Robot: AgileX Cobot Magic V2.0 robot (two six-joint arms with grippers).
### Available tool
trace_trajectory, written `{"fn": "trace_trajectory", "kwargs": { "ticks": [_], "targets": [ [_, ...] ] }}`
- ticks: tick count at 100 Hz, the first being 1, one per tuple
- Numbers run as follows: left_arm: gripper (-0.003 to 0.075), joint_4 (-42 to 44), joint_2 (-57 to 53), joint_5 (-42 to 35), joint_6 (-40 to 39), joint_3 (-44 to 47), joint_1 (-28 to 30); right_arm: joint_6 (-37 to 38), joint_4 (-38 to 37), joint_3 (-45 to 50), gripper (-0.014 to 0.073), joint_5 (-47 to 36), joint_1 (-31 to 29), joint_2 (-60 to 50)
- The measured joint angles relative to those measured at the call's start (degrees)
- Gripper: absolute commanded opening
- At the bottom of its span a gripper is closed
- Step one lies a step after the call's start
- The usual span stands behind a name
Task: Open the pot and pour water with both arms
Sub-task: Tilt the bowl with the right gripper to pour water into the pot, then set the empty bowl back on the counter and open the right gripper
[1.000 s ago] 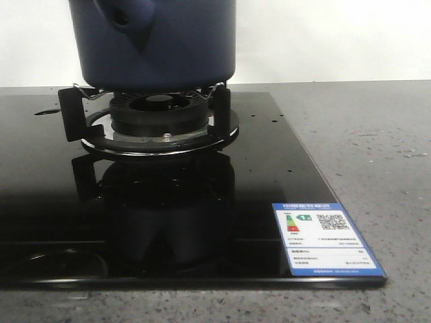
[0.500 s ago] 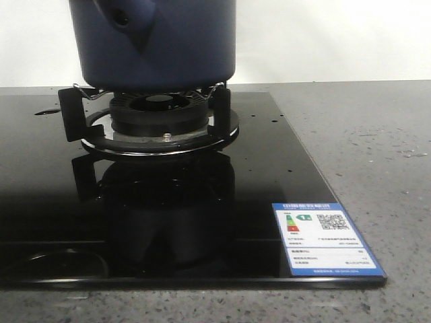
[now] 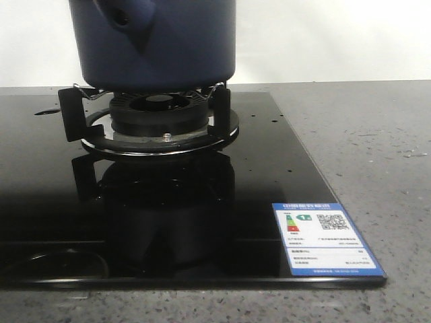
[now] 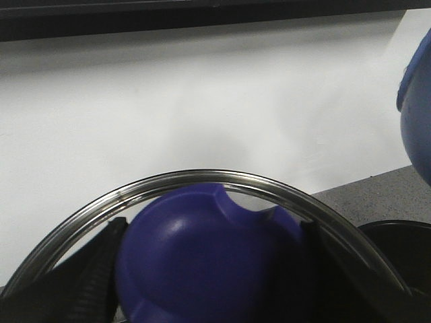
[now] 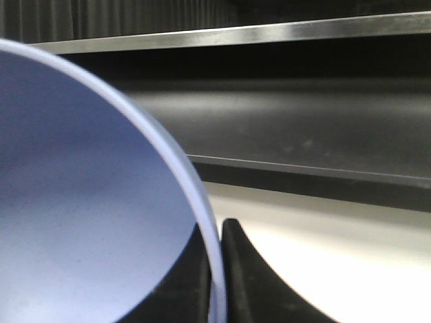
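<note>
The dark navy pot [image 3: 168,40] stands on the gas burner [image 3: 160,114], its handle lug [image 3: 124,17] facing the camera; its top is cut off by the frame. Neither gripper shows in the front view. In the left wrist view my left gripper [image 4: 215,269] is shut on the blue knob [image 4: 202,249] of a glass lid, and the lid's steel rim [image 4: 202,176] arches over it against a white wall. My right gripper [image 5: 217,232] pinches the thin rim of a pale periwinkle bowl [image 5: 81,202], one finger inside and one outside. A few small drops of water can be seen on the hob.
The burner sits on a black glass hob [image 3: 269,168] with a blue energy label [image 3: 326,239] at its front right corner. Grey speckled counter [image 3: 377,148] lies to the right. A blue rounded object [image 4: 417,101] shows at the edge of the left wrist view.
</note>
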Motion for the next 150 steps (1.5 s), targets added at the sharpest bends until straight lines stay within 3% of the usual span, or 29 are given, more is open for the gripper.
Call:
{"fn": "trace_trajectory", "kwargs": {
  "ticks": [57,78,106,135,150],
  "targets": [
    [0.0388,0.0,0.0,0.1,0.0,0.0,0.0,-0.1,0.0,0.0,-0.0042,-0.1,0.1,0.0],
    [0.0388,-0.4,0.0,1.6,0.0,0.0,0.0,-0.1,0.0,0.0,-0.0042,6.1,0.1,-0.1],
    [0.0388,-4.9,0.0,5.0,0.7,0.0,-0.4,-0.1,3.8,-5.7,-0.0042,33.4,-3.4,-5.0],
    [0.0388,-6.1,0.0,5.7,1.5,0.0,-6.0,3.6,6.9,-17.7,-0.0042,78.0,-22.2,-7.4],
    [0.0388,-6.3,0.0,5.7,2.0,0.0,-10.0,5.3,4.8,-18.8,-0.0042,95.5,-30.7,-7.4]
  ]
}}
